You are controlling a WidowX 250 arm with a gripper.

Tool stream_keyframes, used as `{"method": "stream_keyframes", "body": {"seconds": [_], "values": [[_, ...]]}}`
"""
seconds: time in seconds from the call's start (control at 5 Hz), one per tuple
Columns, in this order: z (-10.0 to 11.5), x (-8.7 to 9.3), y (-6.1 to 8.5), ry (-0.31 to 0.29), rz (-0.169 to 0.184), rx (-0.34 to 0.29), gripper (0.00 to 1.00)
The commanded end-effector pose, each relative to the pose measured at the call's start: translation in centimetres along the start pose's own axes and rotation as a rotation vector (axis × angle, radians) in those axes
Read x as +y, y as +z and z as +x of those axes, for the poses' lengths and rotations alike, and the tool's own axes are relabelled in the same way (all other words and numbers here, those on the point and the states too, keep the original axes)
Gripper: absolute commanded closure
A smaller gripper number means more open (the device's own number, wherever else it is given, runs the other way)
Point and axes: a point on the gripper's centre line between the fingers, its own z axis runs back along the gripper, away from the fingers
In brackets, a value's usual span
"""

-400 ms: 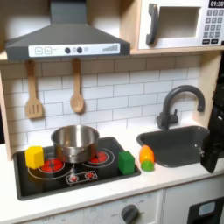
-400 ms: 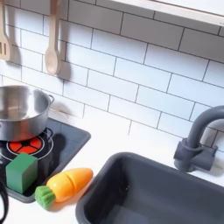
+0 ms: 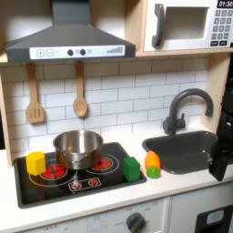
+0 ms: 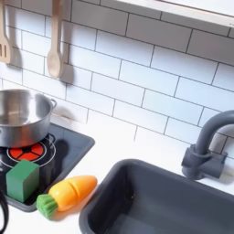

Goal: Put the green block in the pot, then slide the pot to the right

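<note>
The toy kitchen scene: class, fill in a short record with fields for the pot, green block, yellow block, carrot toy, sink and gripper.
pot: on the black stovetop, upright, nothing seen inside
green block: on the stovetop's right edge in the first exterior view, outside the pot
yellow block: stovetop's left end in the first exterior view
carrot toy: lying on the counter between green block and sink
gripper: dark shape at the first exterior view's right edge; jaws unclear

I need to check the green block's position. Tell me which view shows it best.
The second exterior view: the green block is large and sharp at the hob's front corner, beside the toy carrot. The first exterior view shows the block whole but small, with the pot to its left.
</note>
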Motion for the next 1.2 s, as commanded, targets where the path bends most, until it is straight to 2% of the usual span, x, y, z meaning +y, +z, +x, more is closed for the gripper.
{"method": "stream_keyframes", "body": {"seconds": [0.0,0.4,1.0], "values": [[2.8,0.3,-0.9,-0.013,0.036,-0.022,0.0],[5.6,2.4,-1.9,0.01,0.086,-0.032,0.0],[9.4,4.3,-2.4,0.022,0.104,-0.055,0.0]]}}
